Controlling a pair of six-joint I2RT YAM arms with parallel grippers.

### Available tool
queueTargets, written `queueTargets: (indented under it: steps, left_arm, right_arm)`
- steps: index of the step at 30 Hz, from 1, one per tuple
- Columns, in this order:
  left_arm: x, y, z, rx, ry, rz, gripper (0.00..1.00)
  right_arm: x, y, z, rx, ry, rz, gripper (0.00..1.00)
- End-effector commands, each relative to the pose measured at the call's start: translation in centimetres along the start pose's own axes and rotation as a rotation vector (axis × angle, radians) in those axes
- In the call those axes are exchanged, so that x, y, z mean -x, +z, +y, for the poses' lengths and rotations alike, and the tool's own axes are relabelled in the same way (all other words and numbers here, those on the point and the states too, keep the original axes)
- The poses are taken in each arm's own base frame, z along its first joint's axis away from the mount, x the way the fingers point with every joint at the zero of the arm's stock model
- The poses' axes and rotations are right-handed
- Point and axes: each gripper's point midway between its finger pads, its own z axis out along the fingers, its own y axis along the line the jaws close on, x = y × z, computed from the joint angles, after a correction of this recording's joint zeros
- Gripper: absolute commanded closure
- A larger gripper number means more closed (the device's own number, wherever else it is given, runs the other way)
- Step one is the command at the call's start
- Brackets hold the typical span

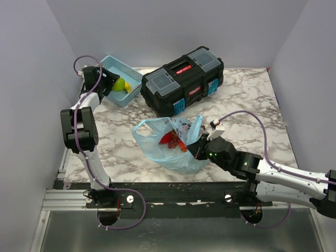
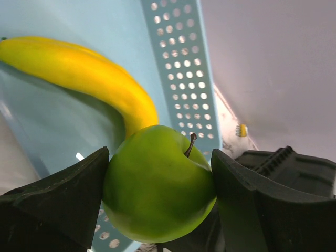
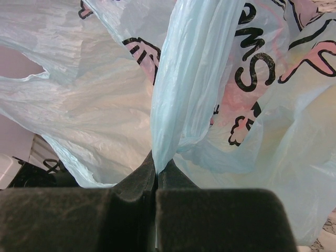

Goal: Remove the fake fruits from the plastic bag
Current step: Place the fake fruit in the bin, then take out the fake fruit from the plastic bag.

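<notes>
You can see the bottom of the green apple [image 2: 157, 181] in the left gripper [image 2: 160, 173], just above the picture's edge. The banana [image 2: 79, 71] just past it hides one end behind it. Right in front of the right gripper [image 3: 156, 176], the plastic bag [image 3: 89, 100] blocks your view of what is inside. From above, the red fruits [image 1: 172, 140] beside that gripper are half hidden, but you can make out grapes among them.

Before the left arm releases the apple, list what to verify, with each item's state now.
1. The left pincer clamps the green apple: ok.
2. The apple is above the blue basket: ok.
3. The banana lies in the basket: ok.
4. Gap between apple and basket floor: cannot tell.
5. The right pincer is shut on the plastic bag handle: ok.
6. Bag emptied: not ok, red fruits lie inside.
</notes>
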Motion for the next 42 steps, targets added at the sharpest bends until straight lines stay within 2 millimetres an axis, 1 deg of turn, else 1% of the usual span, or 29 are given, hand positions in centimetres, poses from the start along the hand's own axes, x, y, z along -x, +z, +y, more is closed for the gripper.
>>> queueTargets:
  steps: [1,3,5,6,7,8,9,10,14,16,18,19,20,22,23,24,25,28,29,30,31,33,34,37,39,42]
  left_arm:
    - [1.6,0.1,1.1,0.069,0.053,-0.049,0.37]
    - [1.8,-0.1,1.2,0.089,0.057,-0.049,0.33]
    - [2.3,-0.5,0.7,0.094,0.061,-0.062,0.27]
    - [2.3,-0.8,0.6,0.103,0.062,-0.057,0.22]
    - [2.5,-1.1,0.4,0.110,0.066,-0.057,0.13]
    - [2.6,-1.3,0.3,0.124,0.066,-0.051,0.11]
    - [2.8,-1.6,0.2,0.140,0.067,-0.049,0.05]
    - [3.1,-1.9,0.0,0.150,0.068,-0.052,0.01]
    - [3.9,-3.8,-1.0,0.191,0.055,-0.069,0.01]
    - [3.8,-5.0,-2.2,0.181,0.054,-0.056,0.02]
    - [3.4,-6.8,-3.9,0.157,0.058,-0.048,0.03]
    - [2.7,-7.7,-4.8,0.133,0.067,-0.042,0.03]
    - [2.1,-9.0,-6.1,0.092,0.075,-0.045,0.03]
    - [0.1,-11.5,-8.6,-0.007,0.081,-0.039,0.05]
    - [-1.3,-12.6,-9.5,-0.049,0.080,-0.025,0.06]
    - [-2.2,-14.2,-10.7,-0.095,0.085,-0.023,0.06]
    - [-3.5,-15.4,-11.5,-0.132,0.096,-0.010,0.07]
    - [-7.3,-20.1,-14.8,-0.270,0.207,0.013,0.09]
    - [-8.1,-21.9,-15.7,-0.317,0.256,0.012,0.09]
    - [-9.6,-23.3,-16.0,-0.344,0.314,0.032,0.10]
    - [-10.6,-25.0,-16.3,-0.372,0.359,0.045,0.10]
    - [-13.2,-28.0,-16.3,-0.456,0.463,0.092,0.12]
    - [-14.6,-29.1,-15.7,-0.482,0.498,0.123,0.13]
    - [-18.5,-33.3,-15.2,-0.641,0.647,0.198,0.16]
    - [-21.7,-35.9,-14.5,-0.740,0.749,0.284,0.17]
    - [-25.2,-38.7,-12.7,-0.808,0.838,0.379,0.19]
  right_arm:
    - [0.9,-0.2,0.8,0.011,0.022,-0.018,0.99]
    - [1.0,-0.3,0.9,0.014,0.025,-0.020,0.99]
    - [1.1,-0.3,0.8,0.013,0.022,-0.023,0.99]
    - [1.2,-0.3,0.9,0.015,0.021,-0.023,0.99]
    - [1.1,-0.3,0.9,0.015,0.020,-0.023,0.99]
    - [1.1,-0.3,0.9,0.015,0.020,-0.022,0.99]
    - [1.1,-0.3,0.9,0.016,0.019,-0.024,0.99]
    - [1.2,-0.3,0.9,0.017,0.018,-0.025,0.99]
    - [1.1,-0.2,1.2,0.032,0.018,-0.026,0.99]
    - [1.1,-0.2,1.3,0.035,0.017,-0.027,0.99]
    - [1.2,-0.2,1.3,0.037,0.017,-0.029,0.99]
    - [1.2,-0.3,1.3,0.038,0.018,-0.031,0.99]
    - [1.2,-0.3,1.2,0.037,0.017,-0.034,0.99]
    - [1.2,-0.4,1.0,0.036,0.015,-0.037,0.99]
    - [1.3,-0.5,0.9,0.036,0.017,-0.040,0.99]
    - [1.2,-0.6,0.8,0.035,0.015,-0.039,0.99]
    - [1.2,-0.6,0.7,0.032,0.017,-0.040,0.99]
    - [1.1,-0.9,0.3,0.027,0.018,-0.038,0.99]
    - [1.0,-1.0,0.1,0.026,0.020,-0.038,0.99]
    - [1.0,-1.1,0.0,0.025,0.022,-0.039,0.99]
    - [1.0,-1.3,-0.1,0.024,0.023,-0.042,0.99]
    - [1.2,-1.6,-0.3,0.023,0.032,-0.050,0.99]
    - [1.4,-1.8,-0.3,0.028,0.037,-0.055,0.99]
    - [2.0,-2.3,0.1,0.048,0.046,-0.072,0.99]
    - [2.2,-2.4,0.3,0.055,0.045,-0.075,0.99]
    - [2.5,-2.5,0.4,0.057,0.045,-0.082,0.99]
